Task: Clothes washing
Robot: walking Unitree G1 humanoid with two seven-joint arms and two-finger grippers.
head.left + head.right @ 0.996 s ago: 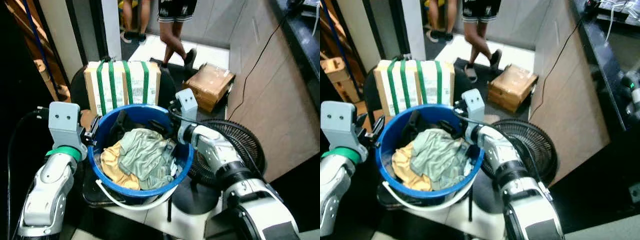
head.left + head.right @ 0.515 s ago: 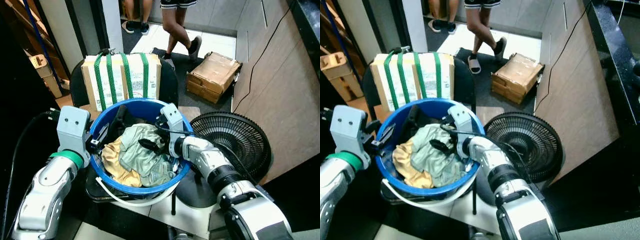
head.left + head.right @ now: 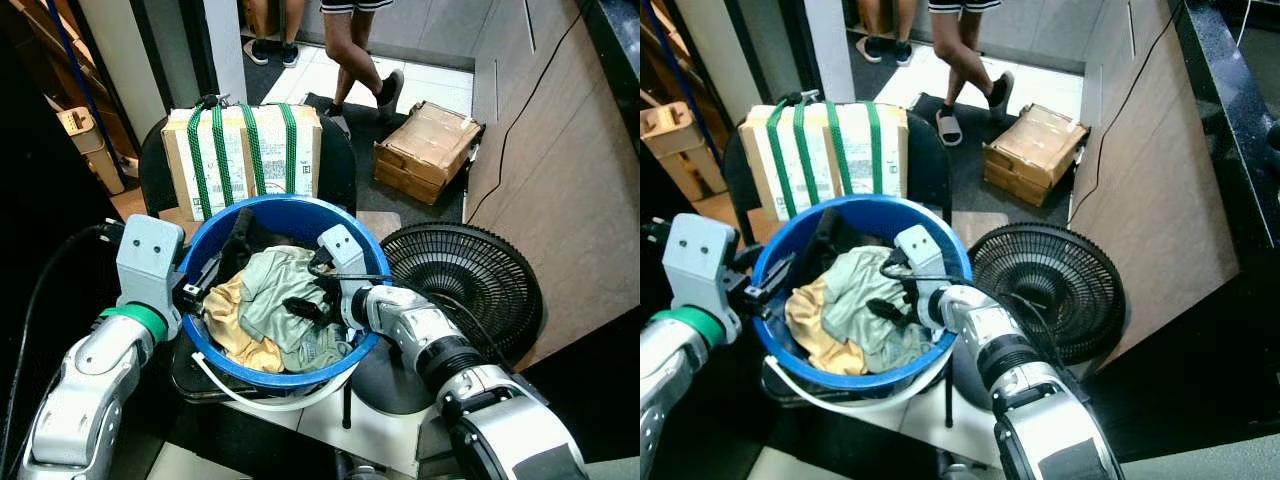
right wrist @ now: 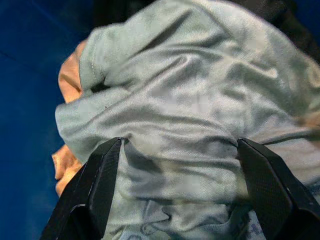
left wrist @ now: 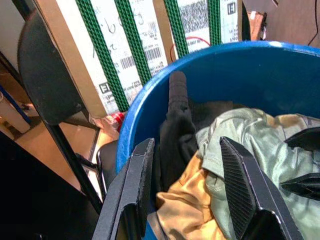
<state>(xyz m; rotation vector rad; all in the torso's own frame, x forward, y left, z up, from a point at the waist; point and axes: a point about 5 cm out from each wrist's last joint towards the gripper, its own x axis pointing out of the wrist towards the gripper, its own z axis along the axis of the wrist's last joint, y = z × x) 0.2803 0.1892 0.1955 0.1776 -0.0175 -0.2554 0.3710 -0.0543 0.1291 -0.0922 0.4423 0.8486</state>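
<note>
Both sets of jaws stand wide apart and hold nothing: the right gripper (image 3: pixel 300 304) has its two black fingers (image 4: pixel 97 187) spread across the pale green garment (image 3: pixel 280 305), their tips pressed into the cloth, while the left gripper (image 3: pixel 197 285) reaches over the near-left rim of the blue bucket (image 3: pixel 300 218), both fingers pointing inside. Compared with half a second ago the right gripper has sunk a little lower and further into the heap, and the left arm has scarcely shifted; a second ago the right gripper was still up at the bucket's right rim. The green garment lies on top of the pile, directly between the right fingers, with a yellow-orange cloth (image 3: pixel 228 320) beneath it toward the left gripper and a dark garment (image 5: pixel 175 130) draped against the far-left inner wall. The bucket's wall rings the clothes closely on every side. A strapped cardboard box (image 3: pixel 243 155) stands on a black chair (image 5: pixel 47 85) just behind the bucket, a floor fan (image 3: pixel 462 285) sits just beside it on the right, and a wooden panel (image 3: pixel 560 170) rises beyond the fan. A person's legs (image 3: pixel 355 45) are crossed in the doorway.
</note>
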